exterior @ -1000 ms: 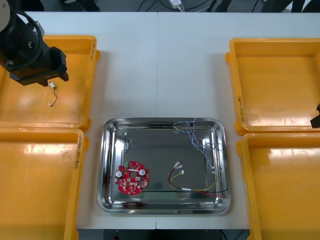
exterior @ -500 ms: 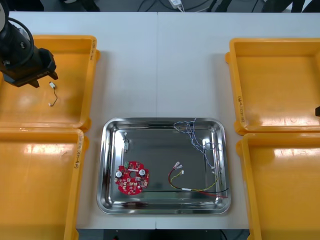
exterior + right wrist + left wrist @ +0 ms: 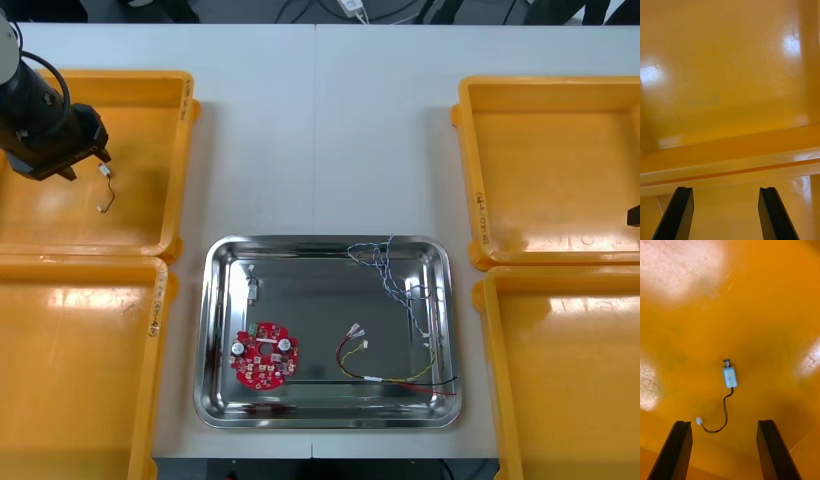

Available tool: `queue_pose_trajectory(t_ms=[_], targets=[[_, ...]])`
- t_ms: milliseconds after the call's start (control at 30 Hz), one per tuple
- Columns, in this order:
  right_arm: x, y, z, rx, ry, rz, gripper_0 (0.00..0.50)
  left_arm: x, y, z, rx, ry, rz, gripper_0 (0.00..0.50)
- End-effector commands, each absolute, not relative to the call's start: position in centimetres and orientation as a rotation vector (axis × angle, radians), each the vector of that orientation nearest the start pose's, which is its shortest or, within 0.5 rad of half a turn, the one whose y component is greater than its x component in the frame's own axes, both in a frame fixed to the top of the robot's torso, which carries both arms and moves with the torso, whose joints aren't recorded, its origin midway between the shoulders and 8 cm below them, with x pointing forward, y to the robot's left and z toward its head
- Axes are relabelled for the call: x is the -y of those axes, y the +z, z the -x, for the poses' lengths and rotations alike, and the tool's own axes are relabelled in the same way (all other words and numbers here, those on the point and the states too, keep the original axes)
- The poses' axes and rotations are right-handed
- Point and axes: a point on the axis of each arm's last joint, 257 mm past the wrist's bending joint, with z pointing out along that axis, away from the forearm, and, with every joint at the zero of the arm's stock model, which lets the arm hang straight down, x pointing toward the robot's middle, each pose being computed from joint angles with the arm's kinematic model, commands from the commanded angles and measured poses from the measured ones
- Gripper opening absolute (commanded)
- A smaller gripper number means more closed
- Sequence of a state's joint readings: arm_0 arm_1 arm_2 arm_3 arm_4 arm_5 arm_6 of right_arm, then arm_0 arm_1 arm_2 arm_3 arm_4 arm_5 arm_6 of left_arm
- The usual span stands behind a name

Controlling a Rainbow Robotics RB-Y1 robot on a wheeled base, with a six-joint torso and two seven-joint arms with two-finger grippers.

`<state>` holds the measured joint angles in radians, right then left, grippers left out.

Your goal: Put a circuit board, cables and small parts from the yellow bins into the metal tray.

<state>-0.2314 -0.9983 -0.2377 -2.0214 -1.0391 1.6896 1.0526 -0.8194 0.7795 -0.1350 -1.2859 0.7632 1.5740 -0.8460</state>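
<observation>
My left arm [image 3: 48, 125] hangs over the far left yellow bin [image 3: 150, 90]. Its gripper [image 3: 724, 425] is open above the bin floor. Just beyond the fingertips lies a small metal part [image 3: 729, 377] with a thin black lead, also seen beside the arm [image 3: 103, 190]. The metal tray [image 3: 215, 400] holds a round red circuit board [image 3: 265, 357], a twisted blue and white cable [image 3: 395, 275], a red and yellow cable [image 3: 395, 370] and a small metal part [image 3: 252, 288]. My right gripper [image 3: 726, 191] is open over the rims between the two right bins.
The near left bin [image 3: 75, 370], far right bin [image 3: 550, 170] and near right bin [image 3: 570, 380] have bare floors. The right arm [image 3: 633, 214] barely shows at the table's right edge. Bare table lies beyond the tray, between the bins.
My left arm has slid left across the far left bin, uncovering more of the bin floor beside the small part. The right arm has drawn back a little toward the right edge.
</observation>
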Motion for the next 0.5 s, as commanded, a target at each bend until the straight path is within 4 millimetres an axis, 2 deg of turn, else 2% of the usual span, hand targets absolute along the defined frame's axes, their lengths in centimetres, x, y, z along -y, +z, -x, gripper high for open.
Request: queue_pose_trajectory(t_ms=[33, 200, 500], targets=[[40.3, -11.6, -41.6, -2.58, 0.052, -0.167, 0.5, -33.8, -12.2, -58.9, -2.474, -0.281, 0.747, 0.5], [41.0, -11.6, -41.6, -2.579, -0.011, -0.07, 0.5, -34.2, -13.0, -59.4, -2.459, -0.284, 0.78, 0.5], [41.3, -11.4, -41.7, -2.573, -0.024, -0.057, 0.5, -35.1, -15.3, -60.0, -2.441, -0.271, 0.82, 0.5]])
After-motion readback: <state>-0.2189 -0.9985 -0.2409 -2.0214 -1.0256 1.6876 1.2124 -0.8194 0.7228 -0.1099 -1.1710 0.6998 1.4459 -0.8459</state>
